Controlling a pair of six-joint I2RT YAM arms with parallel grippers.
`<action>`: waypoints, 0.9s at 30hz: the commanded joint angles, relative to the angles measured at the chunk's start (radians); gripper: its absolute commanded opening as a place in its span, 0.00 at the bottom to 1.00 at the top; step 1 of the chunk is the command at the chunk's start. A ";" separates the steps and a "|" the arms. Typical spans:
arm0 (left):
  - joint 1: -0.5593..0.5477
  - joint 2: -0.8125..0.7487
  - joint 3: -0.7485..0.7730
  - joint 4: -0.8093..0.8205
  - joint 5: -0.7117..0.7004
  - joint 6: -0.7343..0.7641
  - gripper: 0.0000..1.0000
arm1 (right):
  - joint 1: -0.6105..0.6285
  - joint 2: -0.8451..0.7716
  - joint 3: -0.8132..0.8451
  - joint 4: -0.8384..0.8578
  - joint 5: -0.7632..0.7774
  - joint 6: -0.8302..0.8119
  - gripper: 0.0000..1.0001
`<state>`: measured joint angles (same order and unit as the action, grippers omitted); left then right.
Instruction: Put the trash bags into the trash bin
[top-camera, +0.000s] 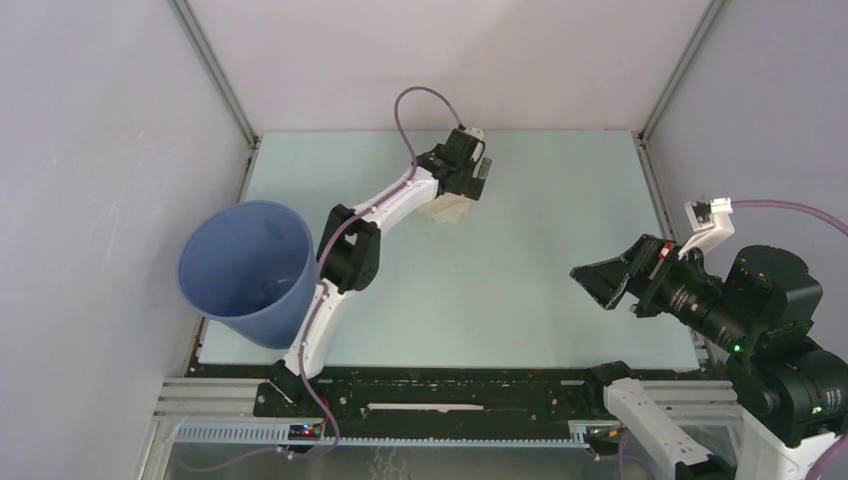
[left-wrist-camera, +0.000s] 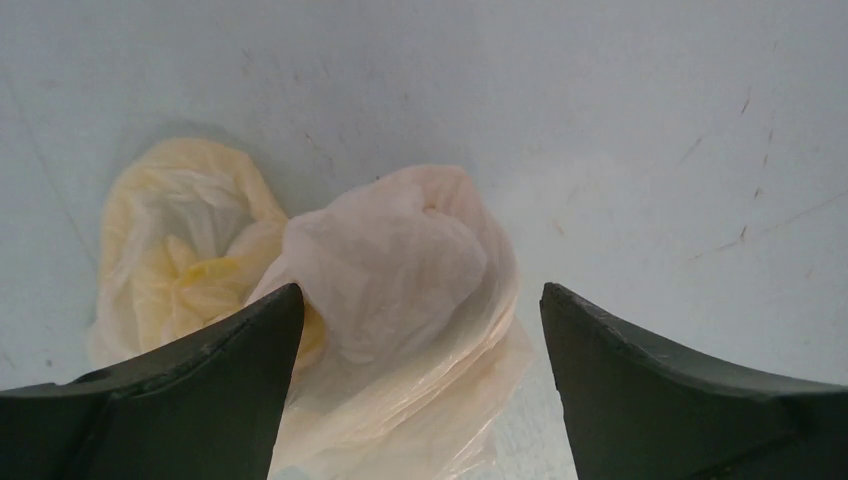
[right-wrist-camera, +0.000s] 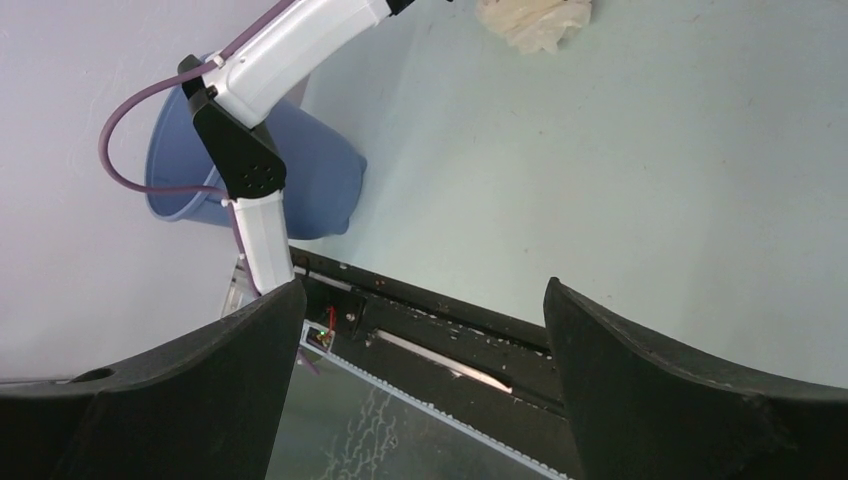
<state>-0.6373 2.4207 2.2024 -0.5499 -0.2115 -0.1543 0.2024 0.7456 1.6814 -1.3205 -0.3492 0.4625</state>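
The trash bags (left-wrist-camera: 400, 270) lie crumpled on the pale table, a cream wad with a yellower part (left-wrist-camera: 185, 250) to its left. In the top view they show as a small cream lump (top-camera: 447, 210) at the far middle. My left gripper (left-wrist-camera: 421, 292) hangs just over them, open, its jaws on either side of the cream wad; it also shows in the top view (top-camera: 470, 188). The blue trash bin (top-camera: 243, 268) stands at the table's near left edge, empty. My right gripper (top-camera: 598, 280) is open and empty, held above the near right side of the table.
A black rail (top-camera: 450, 385) runs along the table's near edge. Grey enclosure walls with metal posts (top-camera: 215, 70) close the left, back and right. In the right wrist view my left arm (right-wrist-camera: 300, 40) crosses in front of the bin (right-wrist-camera: 320, 185).
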 joint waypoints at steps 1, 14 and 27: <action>-0.004 -0.010 0.049 -0.063 0.063 -0.069 0.87 | -0.004 -0.030 -0.030 0.018 0.006 0.040 0.97; -0.004 -0.381 -0.171 -0.150 0.262 -0.148 0.18 | -0.004 -0.097 -0.164 0.125 0.011 0.095 1.00; 0.006 -0.870 -0.686 0.187 0.723 -0.720 0.00 | -0.032 0.088 -0.311 0.367 -0.169 0.052 0.99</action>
<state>-0.6411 1.6230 1.6661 -0.5587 0.3584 -0.5835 0.1974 0.6807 1.3972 -1.0966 -0.3466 0.5362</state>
